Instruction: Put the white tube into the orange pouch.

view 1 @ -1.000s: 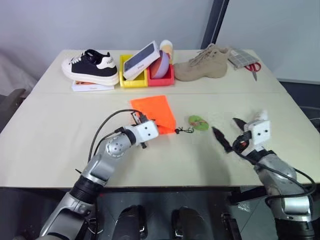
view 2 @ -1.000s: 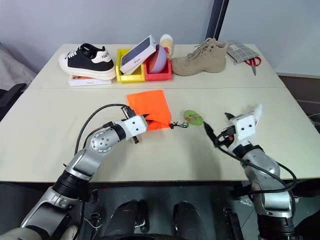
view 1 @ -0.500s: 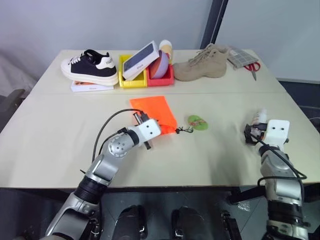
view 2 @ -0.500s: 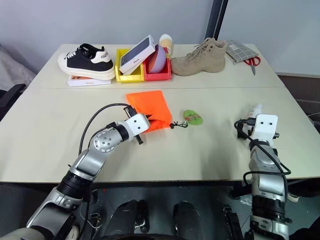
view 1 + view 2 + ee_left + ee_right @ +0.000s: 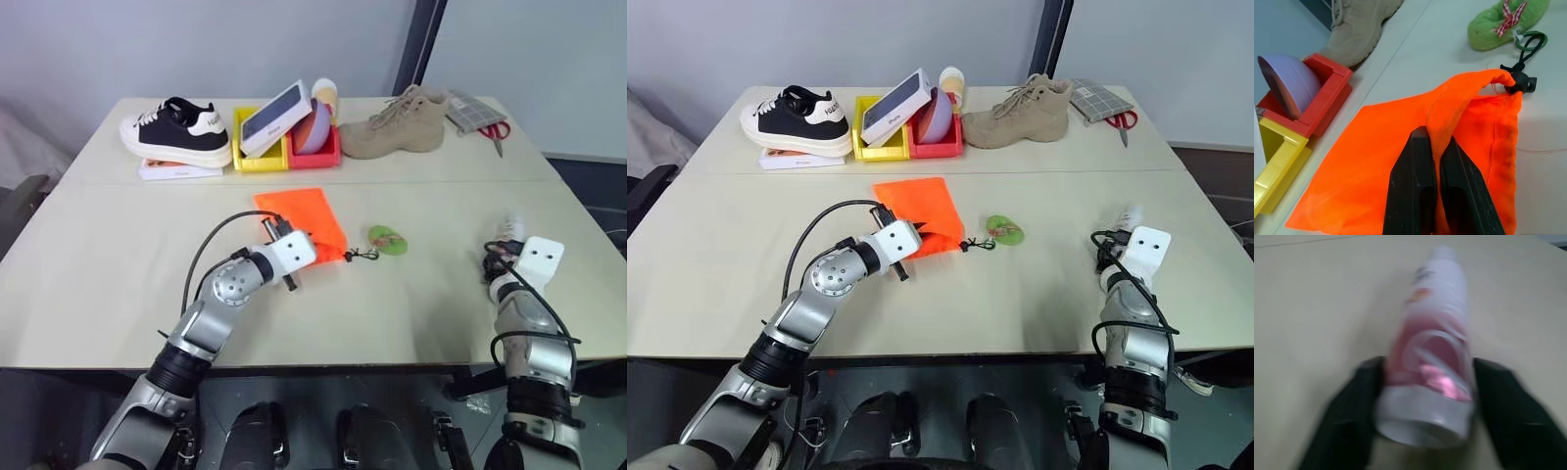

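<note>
Now, your white tube (image 5: 1430, 342) lies on the tabletop (image 5: 118, 284) at about four o'clock in the head views, near the right edge, with its capped end pointing away from the robot. The right gripper (image 5: 1422, 401) has its two black fingers (image 5: 1347, 411) on either side of the tube's round base, part-way open; whether they press on it you cannot tell, as that view is blurred.

Out toward the middle, the orange pouch (image 5: 306, 217) lies flat on the tabletop. Your left gripper (image 5: 1434, 161) has its fingers (image 5: 1413, 186) closed tight on a raised fold of the pouch's fabric near the mouth, lifting that edge slightly. The black cord with its toggle (image 5: 1518, 83) and green loop (image 5: 1531, 40) trails from the pouch's corner toward three o'clock, just beside a small green plush toy (image 5: 389, 239).

At twelve o'clock, along the far edge, sit a black-and-white sneaker (image 5: 176, 129), a yellow bin (image 5: 257, 157) and a red bin (image 5: 318, 155) holding a white box (image 5: 277, 116) and a purple bowl (image 5: 315, 127), a tan boot (image 5: 402, 125), and red-handled scissors (image 5: 497, 132) on a checked cloth (image 5: 468, 111).
</note>
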Controlling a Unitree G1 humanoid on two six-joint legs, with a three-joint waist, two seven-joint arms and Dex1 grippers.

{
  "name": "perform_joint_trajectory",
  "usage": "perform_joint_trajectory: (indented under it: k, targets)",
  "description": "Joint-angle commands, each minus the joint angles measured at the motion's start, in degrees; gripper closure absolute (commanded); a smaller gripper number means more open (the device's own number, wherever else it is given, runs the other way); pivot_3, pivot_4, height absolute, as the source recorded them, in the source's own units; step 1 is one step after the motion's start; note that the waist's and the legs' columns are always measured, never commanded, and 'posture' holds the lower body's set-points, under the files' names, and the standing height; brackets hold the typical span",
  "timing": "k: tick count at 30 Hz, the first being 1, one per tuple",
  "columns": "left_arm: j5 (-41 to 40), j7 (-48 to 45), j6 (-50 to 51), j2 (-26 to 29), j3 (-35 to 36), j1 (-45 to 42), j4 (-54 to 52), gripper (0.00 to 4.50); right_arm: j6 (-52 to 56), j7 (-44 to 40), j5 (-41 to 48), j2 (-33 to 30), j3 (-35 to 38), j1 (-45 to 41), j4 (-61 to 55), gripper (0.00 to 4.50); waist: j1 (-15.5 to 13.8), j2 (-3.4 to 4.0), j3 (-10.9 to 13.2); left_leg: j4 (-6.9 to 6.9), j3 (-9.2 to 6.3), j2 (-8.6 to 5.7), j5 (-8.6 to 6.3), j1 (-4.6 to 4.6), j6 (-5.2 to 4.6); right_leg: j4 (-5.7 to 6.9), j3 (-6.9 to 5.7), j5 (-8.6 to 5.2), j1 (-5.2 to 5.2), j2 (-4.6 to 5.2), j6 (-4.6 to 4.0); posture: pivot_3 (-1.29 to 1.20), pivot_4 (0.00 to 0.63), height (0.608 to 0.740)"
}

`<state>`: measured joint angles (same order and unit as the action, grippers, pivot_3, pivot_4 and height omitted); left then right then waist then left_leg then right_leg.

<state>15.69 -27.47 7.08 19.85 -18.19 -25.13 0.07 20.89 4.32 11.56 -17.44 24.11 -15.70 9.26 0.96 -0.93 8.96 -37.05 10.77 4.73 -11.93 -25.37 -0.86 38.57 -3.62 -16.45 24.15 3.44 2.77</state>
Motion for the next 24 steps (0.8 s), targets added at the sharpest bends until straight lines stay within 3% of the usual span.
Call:
perform_joint_trajectory:
  k: [1,8,13,17,24]
  targets:
    - [-0.61,-0.10,-0.51,-0.13,1.23,-1.21,-1.70,4.50,-0.67,-0.56,0.32,-0.61,0.24,-0.01,-2.86,3.27,0.04,0.00,0.00,0.00,0.00,0.00,0.00,0.00,0.00,0.00,0.00,0.00,0.00,0.00,0.00,0.00,0.150,0.740]
    - [-0.90,-0.50,-0.63,-0.15,1.16,-1.10,-1.56,4.50,-2.56,-4.49,-0.76,-2.26,-2.35,1.95,-7.38,3.27,0.06,0.02,0.01,0.01,0.00,0.00,0.00,0.00,0.00,0.00,0.01,0.00,0.01,0.00,0.00,0.00,0.150,0.740]
    - [-1.89,-0.91,0.11,-0.67,1.59,-1.07,-1.78,4.50,-4.26,-24.96,5.32,-7.42,-11.41,8.57,-21.66,3.27,0.04,0.09,0.03,0.03,-0.01,0.00,-0.02,-0.01,-0.02,0.00,0.02,-0.01,0.04,-0.01,0.02,0.00,0.150,0.740]
    - [-2.44,-1.22,0.34,-0.79,1.87,-1.29,-2.11,4.50,3.39,-37.93,14.47,-12.22,-17.75,16.53,-34.14,3.27,-0.16,0.09,0.03,0.05,-0.09,0.03,-0.17,0.00,-0.27,0.00,0.01,-0.02,0.02,-0.07,0.03,0.00,0.150,0.740]
    - [-2.68,-1.58,1.00,-0.69,2.21,-1.34,-3.04,4.50,9.70,-40.67,16.33,-13.67,-24.42,19.16,-39.18,3.27,-0.25,0.07,0.04,-0.15,-0.13,-0.01,-0.25,-0.01,-0.41,-0.03,-0.01,-0.03,-0.07,0.05,-0.06,0.00,0.150,0.740]
